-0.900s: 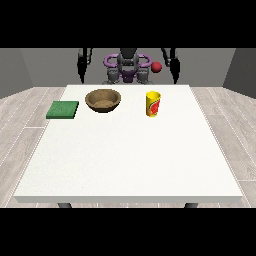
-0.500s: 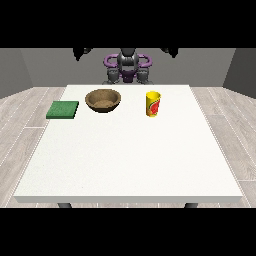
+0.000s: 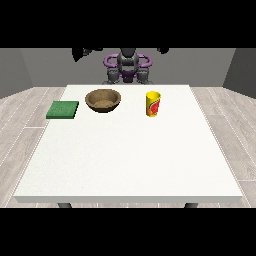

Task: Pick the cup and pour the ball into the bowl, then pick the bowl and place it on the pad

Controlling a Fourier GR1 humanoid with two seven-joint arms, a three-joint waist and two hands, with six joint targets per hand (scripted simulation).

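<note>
A yellow cup with a red mark stands upright on the white table, right of the middle at the far side. To its left sits a brown wooden bowl, and further left lies a flat green pad. No ball shows in this view. The robot's arms are raised behind the table. The hand at the view's left and the hand at the view's right are both up at the picture's top edge, far from the cup and bowl and partly cut off.
The robot's torso stands behind the table's far edge. Grey plank floor surrounds the table. Cup, bowl and pad line up along the far part of the table; the white surface stretches from them to the near edge.
Both arms have risen from hanging beside the body. A red ball seen beside the arm at the view's right a second ago no longer shows.
</note>
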